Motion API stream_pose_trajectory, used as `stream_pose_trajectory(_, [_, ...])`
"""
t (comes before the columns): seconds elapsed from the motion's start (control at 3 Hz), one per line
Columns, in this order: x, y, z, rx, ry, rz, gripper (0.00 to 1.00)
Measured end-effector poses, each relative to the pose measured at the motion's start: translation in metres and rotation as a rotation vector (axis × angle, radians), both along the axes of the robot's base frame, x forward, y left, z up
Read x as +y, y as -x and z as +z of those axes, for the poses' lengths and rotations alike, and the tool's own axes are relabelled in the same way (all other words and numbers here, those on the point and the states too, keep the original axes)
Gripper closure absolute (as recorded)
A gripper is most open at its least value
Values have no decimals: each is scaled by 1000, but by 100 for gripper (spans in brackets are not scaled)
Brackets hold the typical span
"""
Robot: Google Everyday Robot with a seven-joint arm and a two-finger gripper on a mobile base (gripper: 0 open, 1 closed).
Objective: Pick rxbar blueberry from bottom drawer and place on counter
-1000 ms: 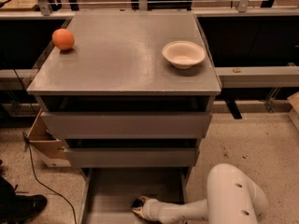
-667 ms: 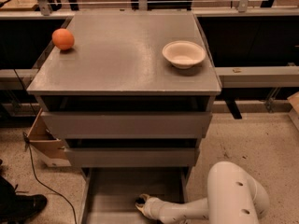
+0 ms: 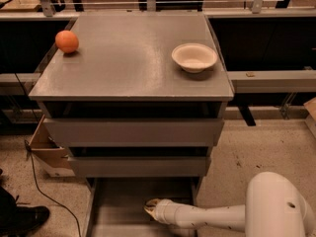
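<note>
The bottom drawer (image 3: 118, 206) is pulled open at the foot of the grey cabinet, and its plain grey floor shows. My gripper (image 3: 149, 207) is inside it near the middle, at the end of my white arm (image 3: 207, 217), which reaches in from the lower right. I cannot make out the rxbar blueberry; if it is at the gripper's tip, it is hidden there. The counter (image 3: 128, 63) is the flat grey top above.
A white bowl (image 3: 194, 57) sits on the counter's right side and an orange (image 3: 66, 41) at its far left. Two taller grey drawers (image 3: 133, 131) overhang the bottom one. A cardboard box (image 3: 47, 149), a cable and a black shoe (image 3: 24, 218) lie on the floor at left.
My gripper has moved a little up and toward the back of the bottom drawer. The dark shape seen at its tip earlier no longer shows apart from it.
</note>
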State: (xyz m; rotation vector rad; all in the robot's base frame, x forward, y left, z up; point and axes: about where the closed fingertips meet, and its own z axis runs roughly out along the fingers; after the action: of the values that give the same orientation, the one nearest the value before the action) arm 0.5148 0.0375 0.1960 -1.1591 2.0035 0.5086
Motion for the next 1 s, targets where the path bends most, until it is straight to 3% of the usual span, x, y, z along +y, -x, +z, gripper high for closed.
stream_pose_trajectory(0.33, [-9, -6, 42, 3, -58, 4, 100])
stream_pose_trajectory(0.67, [-38, 5, 99, 22, -140, 19, 100])
stream_pose_trajectory(1.0, [-61, 12, 132, 28, -171, 26, 100])
